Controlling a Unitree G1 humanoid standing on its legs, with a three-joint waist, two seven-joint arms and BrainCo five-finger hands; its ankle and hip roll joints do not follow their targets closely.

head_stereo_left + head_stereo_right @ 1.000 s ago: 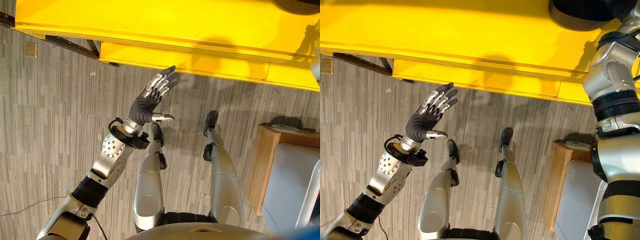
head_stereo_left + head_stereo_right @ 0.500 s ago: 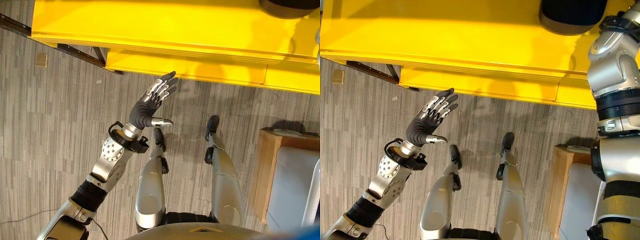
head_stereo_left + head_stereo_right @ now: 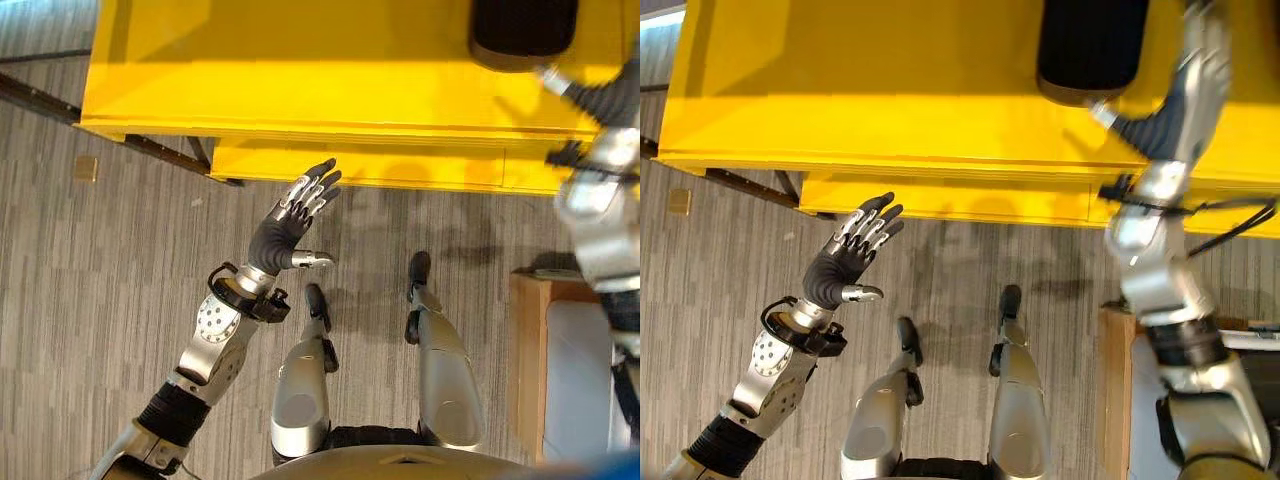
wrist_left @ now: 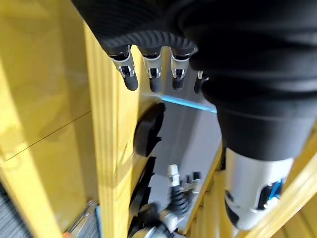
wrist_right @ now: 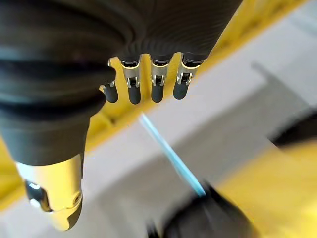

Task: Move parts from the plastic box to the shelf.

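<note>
Yellow shelf runs across the top of both eye views, and a black part lies on its top surface. Compared with a second ago the right arm has drawn back, its hand now beside the part, and the part sits further into view; much of that looks like camera shift, since the whole shelf has slid too. The right robot hand shows in its own wrist view with straight, relaxed fingers and nothing between them. A dark blurred shape lies below it, probably the same part, though it is too smeared to be sure. My reading is that the part is already placed and the right robot hand is free to go back for another. The left robot hand hangs in the air just in front of the shelf edge, fingers spread wide and empty, much as it was.
</note>
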